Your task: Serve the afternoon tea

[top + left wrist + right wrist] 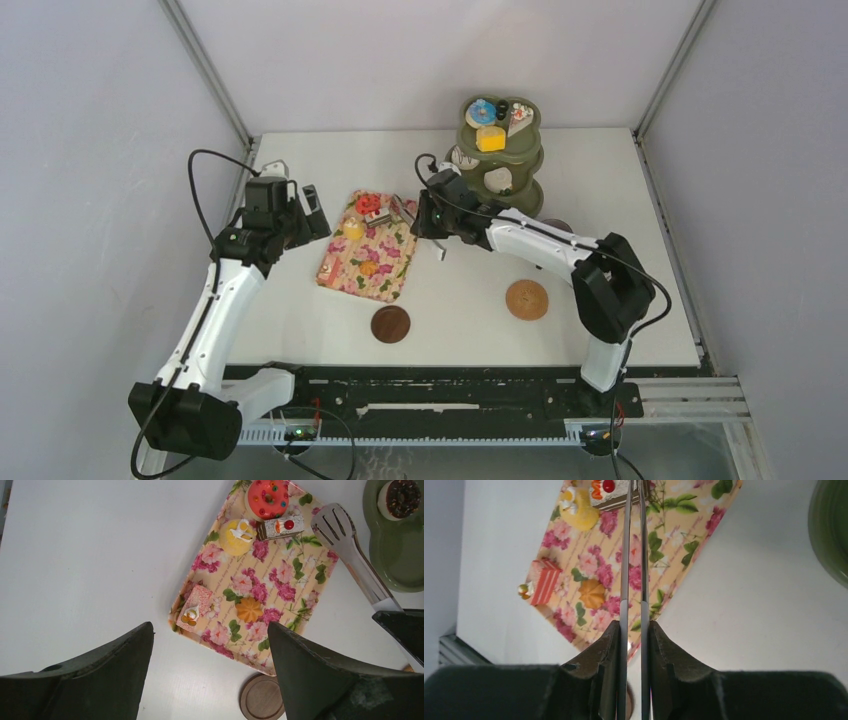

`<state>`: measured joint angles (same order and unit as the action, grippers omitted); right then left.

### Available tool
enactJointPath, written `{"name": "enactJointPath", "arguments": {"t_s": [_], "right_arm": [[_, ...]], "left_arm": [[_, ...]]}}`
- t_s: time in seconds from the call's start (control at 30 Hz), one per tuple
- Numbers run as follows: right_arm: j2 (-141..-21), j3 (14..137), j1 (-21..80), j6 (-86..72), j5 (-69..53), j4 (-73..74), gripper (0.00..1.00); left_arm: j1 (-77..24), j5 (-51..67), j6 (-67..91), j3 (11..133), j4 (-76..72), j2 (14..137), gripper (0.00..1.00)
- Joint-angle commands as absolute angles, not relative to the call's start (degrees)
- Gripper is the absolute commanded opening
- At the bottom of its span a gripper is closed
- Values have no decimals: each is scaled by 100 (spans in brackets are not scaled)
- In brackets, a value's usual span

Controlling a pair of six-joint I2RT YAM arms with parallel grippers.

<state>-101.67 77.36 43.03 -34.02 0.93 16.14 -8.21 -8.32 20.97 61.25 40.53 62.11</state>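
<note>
The floral tray (300, 587) holds a red donut (268, 497), a yellow dome pastry (238, 530), a cake slice with a cherry (280, 527), a pink cake slice (196, 607) and an orange cookie (248, 609). My right gripper (634, 627) is shut on the metal tongs (625, 555), whose tips reach over the tray's far end beside the cherry slice (606, 487). My left gripper (210, 630) is open and empty above the bare table to the left of the tray. The green tiered stand (512, 160) carries a blue donut (481, 110), a yellow cube (490, 138) and a chocolate donut (400, 497). No mug shows clearly.
A dark brown coaster (390, 323) lies just in front of the tray and a light brown coaster (526, 299) lies to its right, by the right arm. The stand stands at the back of the table, close behind the right arm. Grey walls close in both sides.
</note>
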Motion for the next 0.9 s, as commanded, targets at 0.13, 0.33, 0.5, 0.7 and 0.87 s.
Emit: {"name": "enactJointPath", "arguments": {"t_s": [0.13,0.33,0.5,0.7,0.87], "right_arm": [[-10096,7901,4307,-2596,521,1919,18],[-9906,7359,4301,-1877,301,1663,25],[-9955,7325,4378,-1337,78,1559,34],[-10004,7327,4412,-864,-2,1464,46],[-10149,7442,4428,-570,-82,1564,50]], "left_arm": [[-770,-850,2030,6044,4032,6067,89],[-760,-855,2039,6010,4008,6098,88],[-750,-852,2039,6037,4008,6132,88],[-748,-869,2030,6069,4023,6162,88],[-747,-868,2039,6080,4027,6198,88]]}}
